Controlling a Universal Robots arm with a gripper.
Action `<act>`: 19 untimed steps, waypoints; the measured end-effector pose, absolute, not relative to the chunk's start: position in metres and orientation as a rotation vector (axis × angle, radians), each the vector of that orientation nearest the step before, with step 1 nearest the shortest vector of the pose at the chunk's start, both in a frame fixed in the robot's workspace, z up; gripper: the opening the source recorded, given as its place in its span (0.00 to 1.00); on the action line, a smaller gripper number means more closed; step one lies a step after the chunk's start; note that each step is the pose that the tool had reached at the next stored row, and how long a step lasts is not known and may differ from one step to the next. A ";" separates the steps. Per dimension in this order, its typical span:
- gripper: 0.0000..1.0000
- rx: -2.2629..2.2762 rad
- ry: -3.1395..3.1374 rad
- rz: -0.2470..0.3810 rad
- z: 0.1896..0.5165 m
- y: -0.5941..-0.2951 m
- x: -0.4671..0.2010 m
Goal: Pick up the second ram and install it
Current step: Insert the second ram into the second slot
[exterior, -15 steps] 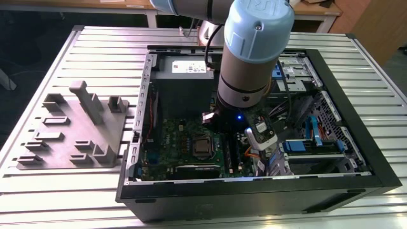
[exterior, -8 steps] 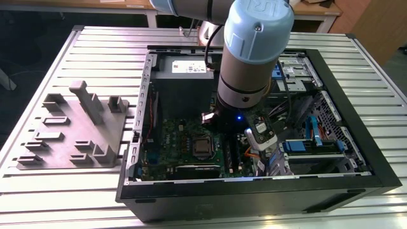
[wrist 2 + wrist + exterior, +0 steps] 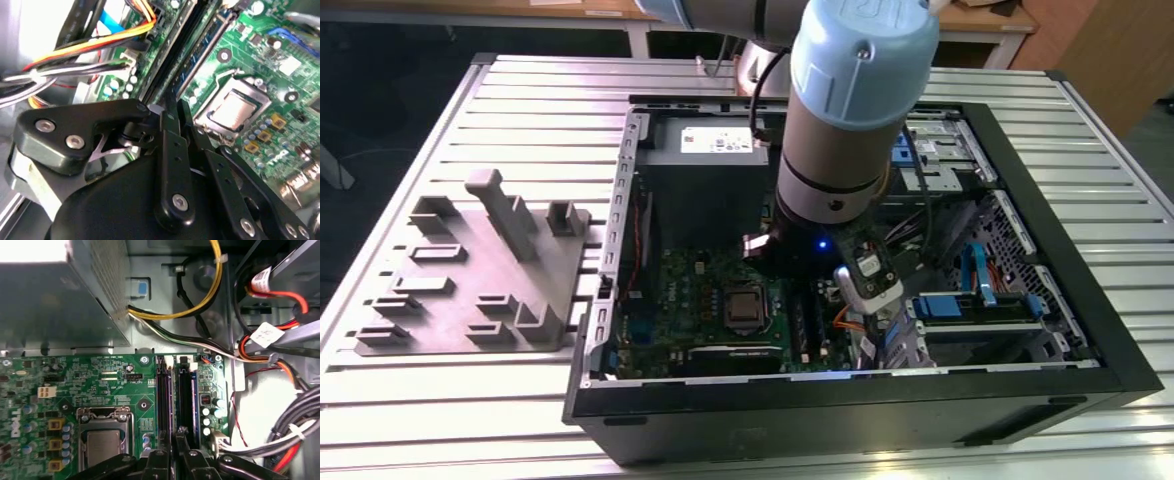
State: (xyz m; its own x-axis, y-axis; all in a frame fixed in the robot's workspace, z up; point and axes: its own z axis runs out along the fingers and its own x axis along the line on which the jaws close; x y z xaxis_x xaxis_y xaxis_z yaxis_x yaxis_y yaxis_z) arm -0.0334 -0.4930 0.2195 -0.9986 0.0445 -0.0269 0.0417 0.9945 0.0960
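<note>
- Grey slotted table carries the open black PC case; the arm reaches down into it, roughly centre of the case in the exterior view.
- Grey moulded tray sits on the table at the case's 9 o'clock in the exterior view, just beside the case wall.
- Gripper is low over the mobo, tip right at the mem slots; also seen in the second wrist view.
- It's pressed nearly together, but I can't tell whether it's pinching anything thin, since the tip is hidden by its own linkage.
- The second ram: dark stick on edge in the slot area, running straight away from the gripper tip. Seated or not, can't tell.
- CPU socket lies near the slots, on the side away from the cable bundle.
- Metal PSU box is beyond the mobo edge.
</note>
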 end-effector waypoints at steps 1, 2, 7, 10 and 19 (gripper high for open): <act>0.18 0.067 3.108 0.148 0.223 -0.493 -0.033; 0.18 0.067 3.108 0.148 0.227 -0.493 -0.033; 0.18 0.067 3.108 0.149 0.234 -0.493 -0.033; 0.18 0.067 3.108 0.148 0.234 -0.493 -0.033; 0.10 0.067 3.107 0.148 0.234 -0.493 -0.033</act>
State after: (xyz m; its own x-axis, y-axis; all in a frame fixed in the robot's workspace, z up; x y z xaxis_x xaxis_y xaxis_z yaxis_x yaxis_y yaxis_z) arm -0.0334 -0.4930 0.2337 -0.9986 0.0445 -0.0280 0.0416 0.9945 0.0959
